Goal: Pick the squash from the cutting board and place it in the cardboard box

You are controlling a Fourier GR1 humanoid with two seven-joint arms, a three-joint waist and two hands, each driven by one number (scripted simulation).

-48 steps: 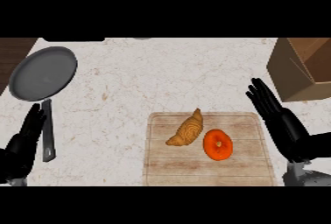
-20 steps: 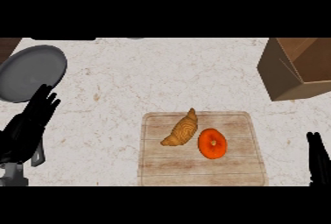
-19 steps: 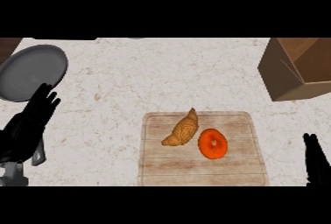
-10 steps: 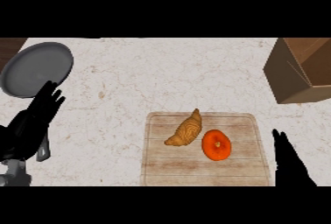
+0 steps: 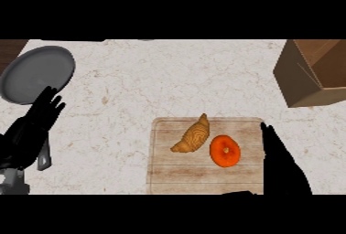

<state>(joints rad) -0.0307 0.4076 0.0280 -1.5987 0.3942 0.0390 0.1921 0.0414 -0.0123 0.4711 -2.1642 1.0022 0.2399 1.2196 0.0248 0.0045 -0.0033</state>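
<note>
Head view shows you the squash (image 5: 225, 150) lying on the cutting board (image 5: 202, 176), just right of the croissant (image 5: 192, 135). Your right hand (image 5: 280, 164) hovers beside it, fingers straight, holding nothing. Expect it smooth, stiff and fairly light; wrap it across its round sides so it cannot slip

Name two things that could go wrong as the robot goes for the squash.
The croissant lies close beside the squash, so the open right hand by the cutting board might shove one into the other.
The cardboard box stands off at the upper right; the squash might clip its wall.
</note>
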